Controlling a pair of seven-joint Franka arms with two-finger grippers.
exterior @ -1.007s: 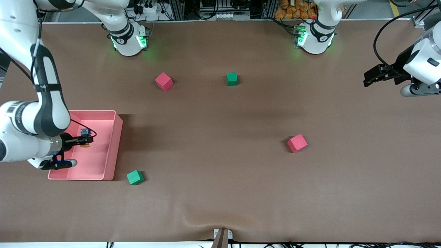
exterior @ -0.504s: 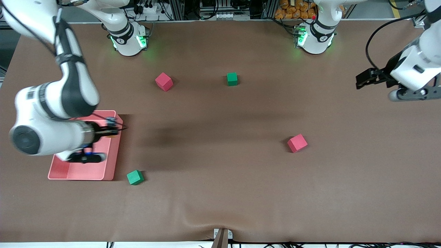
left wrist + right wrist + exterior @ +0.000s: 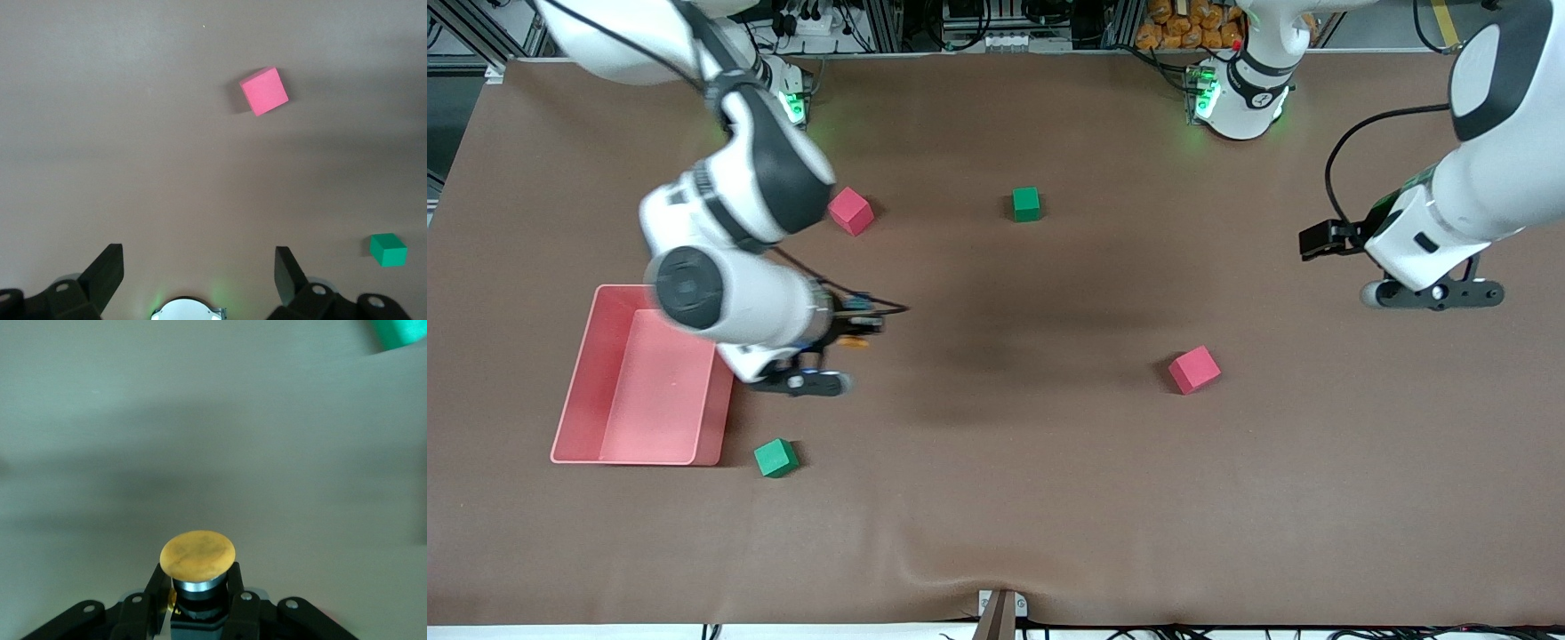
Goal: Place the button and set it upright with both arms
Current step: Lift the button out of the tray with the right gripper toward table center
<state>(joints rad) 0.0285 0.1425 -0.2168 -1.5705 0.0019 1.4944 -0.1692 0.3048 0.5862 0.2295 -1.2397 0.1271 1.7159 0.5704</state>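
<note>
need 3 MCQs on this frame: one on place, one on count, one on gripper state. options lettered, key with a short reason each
1. Over what does the right gripper carry the button?
A. the pink bin
B. the bare table beside the bin
C. a green cube

2. How many foam cubes lie on the table?
A. two
B. three
C. four

3. How stands the left gripper?
A. open and empty
B. shut on a pink cube
C. shut on the button

Key: 1 B, the front view shows the gripper past the pink bin, over brown table. 2 C, two pink cubes and two green cubes. 3 A, the left wrist view shows its fingers wide apart with only table between them.
</note>
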